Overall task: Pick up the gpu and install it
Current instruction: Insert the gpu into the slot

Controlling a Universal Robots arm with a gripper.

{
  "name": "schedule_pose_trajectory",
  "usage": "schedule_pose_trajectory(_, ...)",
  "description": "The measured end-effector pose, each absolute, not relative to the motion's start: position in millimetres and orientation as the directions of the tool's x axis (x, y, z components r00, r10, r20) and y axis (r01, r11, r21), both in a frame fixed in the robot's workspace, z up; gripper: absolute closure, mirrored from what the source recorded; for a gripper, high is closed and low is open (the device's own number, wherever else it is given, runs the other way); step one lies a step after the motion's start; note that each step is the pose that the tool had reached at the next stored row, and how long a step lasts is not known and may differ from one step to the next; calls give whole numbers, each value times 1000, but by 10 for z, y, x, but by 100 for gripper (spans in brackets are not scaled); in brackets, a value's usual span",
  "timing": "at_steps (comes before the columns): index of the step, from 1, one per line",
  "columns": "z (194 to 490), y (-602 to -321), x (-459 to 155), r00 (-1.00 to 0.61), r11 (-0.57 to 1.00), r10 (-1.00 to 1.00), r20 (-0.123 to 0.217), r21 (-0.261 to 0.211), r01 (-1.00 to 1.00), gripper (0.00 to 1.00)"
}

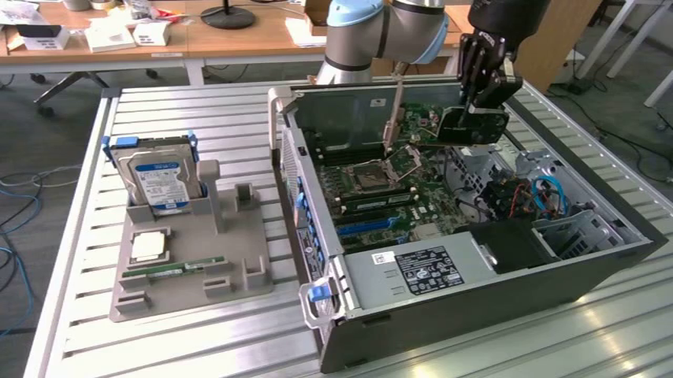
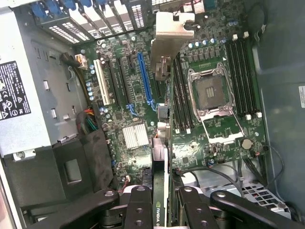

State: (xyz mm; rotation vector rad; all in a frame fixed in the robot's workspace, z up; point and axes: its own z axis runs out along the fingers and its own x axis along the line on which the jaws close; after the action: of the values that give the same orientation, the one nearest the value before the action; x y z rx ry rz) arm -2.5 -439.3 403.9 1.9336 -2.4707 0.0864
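One gpu (image 1: 468, 127) hangs pinched by one end effector (image 1: 484, 104) over one open computer case (image 1: 547, 277)

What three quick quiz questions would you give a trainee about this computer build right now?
1. True or false: the hand grips the gpu over the motherboard.
2. What stands upright in the grey holder? A hard drive, B fan, C keyboard.
3. Fill in: the CPU socket is ___.
Key: 1 true; 2 A; 3 empty.
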Motion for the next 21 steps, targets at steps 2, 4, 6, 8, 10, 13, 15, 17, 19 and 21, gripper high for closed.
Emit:
schedule_pose_trajectory(2,4038,-4393,-24,-220,219,-975,36,-41,-975,74)
schedule_pose_trajectory(4,4035,-4393,-25,-193,191,-981,36,-41,-981,74)
schedule_pose_trajectory(6,4032,-4393,-25,-158,157,-987,37,-41,-987,74)
schedule_pose_trajectory(8,4026,-4393,-25,-129,127,-991,37,-40,-991,74)
schedule_pose_trajectory(10,4020,-4393,-25,-105,104,-994,36,-40,-994,74)
schedule_pose_trajectory(13,4018,-4393,-25,-94,92,-995,36,-39,-995,74)
schedule_pose_trajectory(15,4014,-4393,-25,-93,92,-995,36,-39,-995,74)
schedule_pose_trajectory(17,4010,-4393,-26,-93,91,-995,36,-39,-995,74)
schedule_pose_trajectory(19,4010,-4393,-27,-93,91,-995,36,-39,-995,74)
schedule_pose_trajectory(21,4009,-4393,-27,-93,91,-995,36,-39,-995,74)
